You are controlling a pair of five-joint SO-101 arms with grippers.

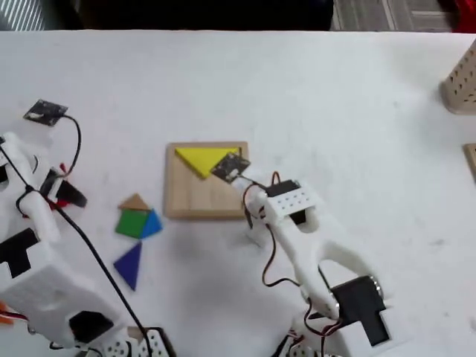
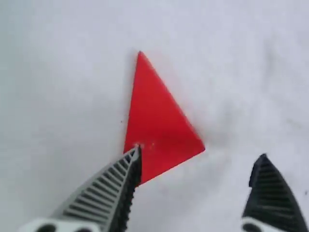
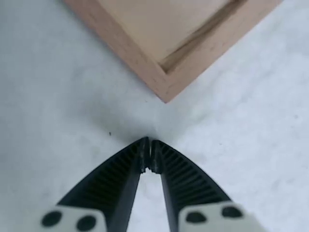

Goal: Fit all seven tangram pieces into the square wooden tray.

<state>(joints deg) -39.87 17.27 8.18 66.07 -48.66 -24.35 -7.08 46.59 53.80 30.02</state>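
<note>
The square wooden tray (image 1: 195,195) lies mid-table with a yellow triangle (image 1: 199,158) in its far part. A red triangle (image 2: 157,125) lies flat on the white table at the far left. My left gripper (image 2: 198,164) is open just above it, and the grey fingertip (image 2: 130,162) overlaps the triangle's edge. My right gripper (image 3: 148,155) is shut and holds nothing, just off the tray's corner (image 3: 166,89). A brown triangle (image 1: 134,201), a green square (image 1: 132,223), a blue triangle (image 1: 153,223) and a dark blue triangle (image 1: 130,264) lie left of the tray.
Pale wooden blocks (image 1: 461,83) stand at the table's right edge. A small black board (image 1: 230,169) on the right arm hangs over the tray's right side. Cables trail from the left arm (image 1: 44,275) near the loose pieces.
</note>
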